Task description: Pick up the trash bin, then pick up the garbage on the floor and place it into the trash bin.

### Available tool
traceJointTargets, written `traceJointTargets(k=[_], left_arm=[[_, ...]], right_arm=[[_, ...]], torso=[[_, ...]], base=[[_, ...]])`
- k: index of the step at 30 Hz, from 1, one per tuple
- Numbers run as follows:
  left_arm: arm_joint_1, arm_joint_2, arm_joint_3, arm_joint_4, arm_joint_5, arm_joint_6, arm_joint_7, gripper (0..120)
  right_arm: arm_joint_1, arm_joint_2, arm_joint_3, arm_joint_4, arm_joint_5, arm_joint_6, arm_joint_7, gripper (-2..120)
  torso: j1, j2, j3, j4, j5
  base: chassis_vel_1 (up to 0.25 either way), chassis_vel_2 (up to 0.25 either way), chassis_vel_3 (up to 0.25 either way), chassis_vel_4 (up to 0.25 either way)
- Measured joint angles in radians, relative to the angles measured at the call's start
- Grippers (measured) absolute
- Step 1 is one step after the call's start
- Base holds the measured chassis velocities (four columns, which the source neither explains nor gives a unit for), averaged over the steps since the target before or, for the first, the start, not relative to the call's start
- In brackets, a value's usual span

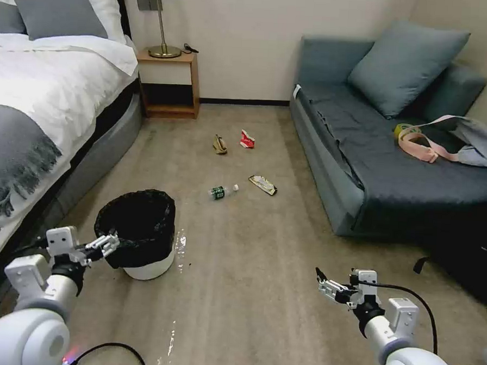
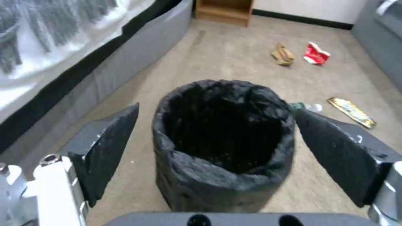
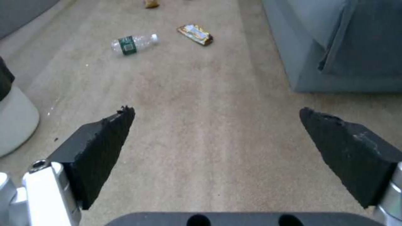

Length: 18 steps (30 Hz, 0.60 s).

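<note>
Far left we see the bed [image 1: 36, 84] with white bedding and a grey throw, nightstand [image 1: 170, 80] with a lamp [image 1: 161, 15] behind it against the wall. Our left gripper [image 1: 107, 244] sits low at the left, right at the near rim of the trash bin [image 1: 143, 231]. In the left wrist view its jaws stand wide apart, one pad on each side of the bin [image 2: 222, 150], not closed on it; we can't tell if the pads touch the bag. The bin is white, lined with a wrinkly black bag, upright on the carpet [image 1: 238, 291] just beside the bed.

Garbage lies further out on the floor, well apart from the bin: tan paper scrap [image 1: 220, 145], then red-white carton scrap [image 1: 247, 140] just beside it, both near the far wall. Closer to us, clear bottle with green label [image 1: 222, 192] lying on its side, and yellow-black snack wrapper [image 1: 263, 184] just right of it, near the sofa base.

Our right gripper [image 1: 325, 285] hangs over bare carpet at lower right, jaws apart, holding nothing; fingers [image 3: 100, 147] frame empty floor. Right side: blue-grey sofa [image 1: 375, 157] with a cushion [image 1: 407, 66] and a bag with pink straps [image 1: 463, 142] on it.
</note>
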State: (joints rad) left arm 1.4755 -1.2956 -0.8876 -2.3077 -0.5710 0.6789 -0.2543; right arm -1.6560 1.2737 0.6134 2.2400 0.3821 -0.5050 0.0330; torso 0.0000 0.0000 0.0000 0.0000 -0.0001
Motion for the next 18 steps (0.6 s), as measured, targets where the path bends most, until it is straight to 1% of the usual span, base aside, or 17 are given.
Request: traceJointTargets(k=[1,3,5,7,8,10,11,14,15,16,17,18], left_arm=[[0.000,0.000,0.000,0.000,0.000,0.000,0.000,100],[-0.044,0.042,-0.016,0.034,-0.091,0.041,-0.047,100],[-0.074,0.072,-0.023,0.068,-0.181,0.058,-0.096,100],[-0.078,0.075,-0.024,0.074,-0.189,0.059,-0.101,100],[-0.089,0.090,-0.026,0.101,-0.209,0.061,-0.117,100],[-0.104,0.113,-0.028,0.155,-0.218,0.062,-0.126,100],[-0.104,0.113,-0.028,0.155,-0.218,0.062,-0.126,100],[-0.122,0.132,-0.034,0.216,-0.219,0.062,-0.127,100],[-0.136,0.142,-0.035,0.250,-0.219,0.062,-0.127,100],[-0.136,0.142,-0.035,0.250,-0.219,0.062,-0.127,100],[-0.153,0.152,-0.035,0.282,-0.218,0.061,-0.126,100],[-0.160,0.156,-0.035,0.294,-0.218,0.061,-0.124,100]], right_arm=[[0.000,0.000,0.000,0.000,0.000,0.000,0.000,100],[0.000,-0.003,0.001,0.000,-0.001,0.000,-0.001,100],[-0.003,-0.003,0.002,0.001,-0.005,0.000,-0.003,100],[-0.003,-0.003,0.002,0.001,-0.006,0.000,-0.003,100],[-0.004,-0.001,0.001,0.002,-0.009,0.000,-0.005,100],[-0.003,0.002,-0.005,0.001,-0.014,0.000,-0.006,100],[-0.003,0.002,-0.005,0.001,-0.014,0.000,-0.006,100],[0.005,0.003,-0.019,-0.004,-0.021,0.000,-0.007,100],[0.008,0.004,-0.027,-0.008,-0.026,0.000,-0.007,100],[0.008,0.004,-0.027,-0.008,-0.026,0.000,-0.007,100],[0.011,0.004,-0.033,-0.012,-0.031,0.000,-0.007,100],[0.013,0.004,-0.037,-0.014,-0.034,0.000,-0.007,100]], torso=[[0.000,0.000,0.000,0.0000,0.0000],[0.000,0.000,0.000,0.0000,0.0000],[0.000,0.000,0.000,-0.0001,0.0001],[0.000,0.000,0.000,-0.0001,0.0000],[0.000,0.000,0.000,-0.0002,0.0001],[0.000,0.000,0.000,0.0000,-0.0001],[0.000,0.000,0.000,0.0000,-0.0001],[0.000,0.000,0.000,0.0000,-0.0001],[0.000,0.000,0.000,0.0002,-0.0001],[0.000,0.000,0.000,0.0002,-0.0001],[0.000,0.000,0.000,0.0000,-0.0001],[0.000,0.000,0.000,0.0000,-0.0001]], base=[[0.000,0.000,0.000,0.000],[0.000,0.000,0.000,0.000],[0.000,0.000,0.000,0.000],[0.000,0.000,0.000,0.000],[0.000,0.000,0.000,0.000],[0.000,0.000,0.000,0.000],[0.000,0.000,0.000,0.000],[0.000,0.000,0.000,0.000],[0.000,0.000,0.000,0.000],[0.000,0.000,0.000,0.000],[0.000,0.000,0.000,0.000],[0.000,0.000,0.000,0.000]])
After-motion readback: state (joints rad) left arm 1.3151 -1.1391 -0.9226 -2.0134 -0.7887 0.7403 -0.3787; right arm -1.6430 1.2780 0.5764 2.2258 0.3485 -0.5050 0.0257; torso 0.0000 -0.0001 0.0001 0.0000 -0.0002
